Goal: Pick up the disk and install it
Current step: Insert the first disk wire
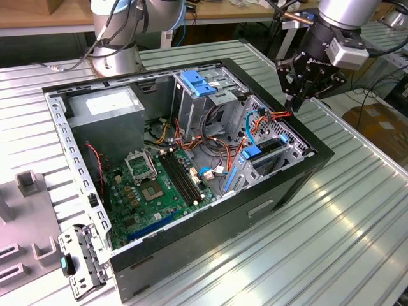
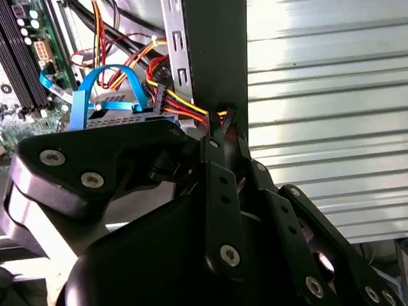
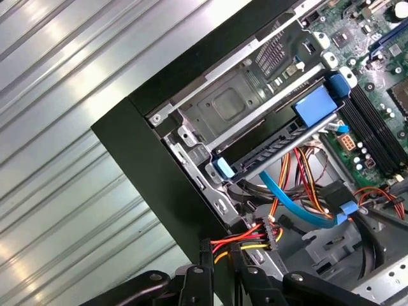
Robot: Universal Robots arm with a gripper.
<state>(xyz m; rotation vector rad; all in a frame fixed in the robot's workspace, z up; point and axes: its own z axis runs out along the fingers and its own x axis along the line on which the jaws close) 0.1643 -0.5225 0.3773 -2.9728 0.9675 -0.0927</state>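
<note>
Fingers: your gripper's (image 1: 295, 106) fingers (image 2: 221, 162) are part open, with a small gap between them. You have nothing clamped that can be made out, and certainly no disk.
Wires: a red and yellow bundle (image 3: 242, 238) runs just beside the fingertips and ends in a black plug (image 3: 271, 236). You cannot tell whether the tips touch it.
Case wall: the gripper hangs over the rim of the black case (image 3: 159, 178), at about two o'clock of the case in the exterior view.
Disk: the disk (image 1: 271, 148) lies flat in the low drive cage (image 3: 236, 108) just inside that wall, at about seven o'clock from the gripper in the exterior view. It has a blue rail end (image 3: 315, 105) on the board side and a paler one (image 3: 223, 167) by the wall. A flat blue cable (image 3: 293, 201) leads away from under its end.
Done: judging by that, the pick-up is behind you and the disk is in its bay.
Left: you cannot tell whether it is pushed fully home, or whether the black plug is joined to it.
Beyond: the green board (image 1: 159, 185) sits at nine o'clock of the disk, the tall cage's blue latch (image 1: 196, 83) at eleven, and the grey box (image 1: 105, 105) in the far corner.
</note>
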